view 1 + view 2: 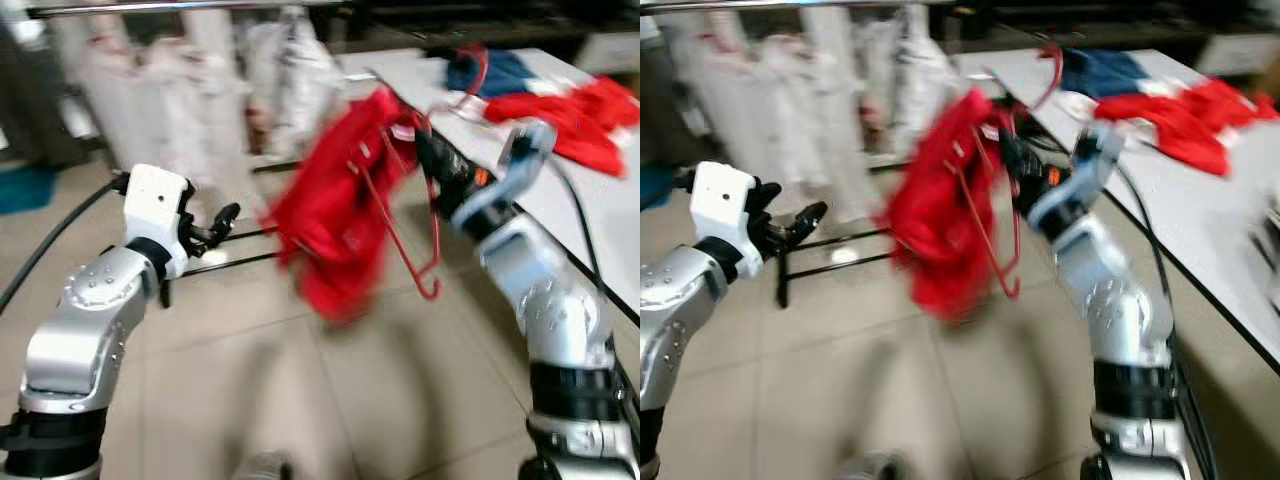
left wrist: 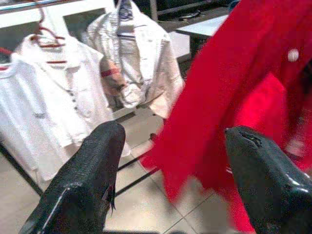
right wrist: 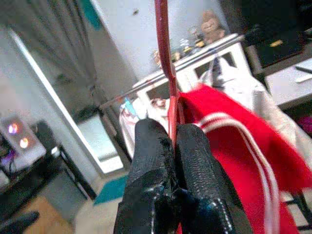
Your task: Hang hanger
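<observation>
Head views blurred. Right tool [image 3: 173, 146] raised in front of the robot, fingers pinched together on the thin red hanger [image 1: 405, 225]; the wrist view shows the hanger's stem clamped between the two black pads, rising above them. A red shirt [image 1: 340, 215] hangs on the hanger, bunched and tilted, held in the air above the tiled floor [image 1: 250, 370], between the two arms. Hanger's lower bar and one curved end stick out below the shirt on the right side.

Left tool [image 2: 170, 161] held up at left, well apart from the shirt, fingers [image 2: 92, 170] spread wide with nothing between them; it points toward the shirt and the rack.

Behind, a clothes rack [image 1: 150, 8] with a metal rail along the top carries several white shirts [image 2: 53, 97] on hangers; its dark base bars run along the floor. Left wrist view shows a white polo and a pale jacket [image 2: 134, 63] hanging side by side there.

At right, a white surface [image 1: 560, 190] holds more red clothes [image 1: 570, 115] and a blue garment [image 1: 495, 72], lying loose. The right arm is just beside the surface's near edge.
</observation>
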Controlling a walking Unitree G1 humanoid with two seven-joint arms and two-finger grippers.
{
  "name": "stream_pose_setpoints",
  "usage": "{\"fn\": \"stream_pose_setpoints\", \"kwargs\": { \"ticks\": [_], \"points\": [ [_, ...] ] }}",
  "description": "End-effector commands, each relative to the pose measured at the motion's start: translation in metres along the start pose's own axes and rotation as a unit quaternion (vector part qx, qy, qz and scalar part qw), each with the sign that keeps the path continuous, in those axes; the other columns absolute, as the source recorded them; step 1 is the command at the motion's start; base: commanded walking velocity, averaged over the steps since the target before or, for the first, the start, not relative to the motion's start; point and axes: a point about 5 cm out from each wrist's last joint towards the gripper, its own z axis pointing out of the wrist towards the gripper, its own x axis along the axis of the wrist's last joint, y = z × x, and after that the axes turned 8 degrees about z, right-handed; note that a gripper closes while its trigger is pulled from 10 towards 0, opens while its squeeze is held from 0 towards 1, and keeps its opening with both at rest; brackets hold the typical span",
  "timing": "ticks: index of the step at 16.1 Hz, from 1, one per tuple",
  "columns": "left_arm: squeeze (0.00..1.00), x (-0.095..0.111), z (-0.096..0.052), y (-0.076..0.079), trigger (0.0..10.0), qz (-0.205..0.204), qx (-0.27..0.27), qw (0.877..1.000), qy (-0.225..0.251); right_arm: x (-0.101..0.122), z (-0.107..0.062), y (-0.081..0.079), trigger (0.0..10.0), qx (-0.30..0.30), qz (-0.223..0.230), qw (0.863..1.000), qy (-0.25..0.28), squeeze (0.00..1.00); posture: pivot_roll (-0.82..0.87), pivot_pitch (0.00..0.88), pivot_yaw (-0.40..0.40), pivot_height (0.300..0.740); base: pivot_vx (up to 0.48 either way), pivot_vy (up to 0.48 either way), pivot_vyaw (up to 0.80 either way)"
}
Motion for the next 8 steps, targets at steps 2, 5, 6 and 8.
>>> {"fn": "stream_pose_setpoints", "kwargs": {
  "ticks": [2, 5, 6, 8],
  "points": [
    [0.0, -0.009, 0.003, 0.002, 10.0, 0.006, 0.001, 1.0, -0.018, -0.001, -0.003, -0.006, 10.0, 0.019, -0.032, 0.999, 0.017, 0.0, -0.03, 0.0, -0.019, 0.74, 0.0, 0.0, 0.77],
    [0.0, -0.019, 0.007, 0.009, 10.0, 0.002, -0.005, 1.0, -0.03, -0.023, -0.017, 0.004, 10.0, -0.026, -0.077, 0.997, 0.0, 0.0, -0.03, 0.0, -0.022, 0.74, 0.0, 0.0, 0.0],
    [0.0, -0.02, 0.008, 0.011, 10.0, -0.007, -0.01, 1.0, -0.028, -0.027, -0.019, 0.005, 10.0, -0.03, -0.091, 0.995, -0.004, 0.0, -0.03, 0.0, -0.021, 0.74, 0.0, 0.0, 0.0],
    [0.93, -0.016, 0.013, 0.026, 10.0, -0.049, -0.061, 0.997, -0.001, -0.037, -0.023, -0.001, 10.0, -0.006, -0.108, 0.994, -0.013, 0.0, -0.04, 0.0, -0.007, 0.74, 0.0, 0.0, 0.0]
  ]
}}
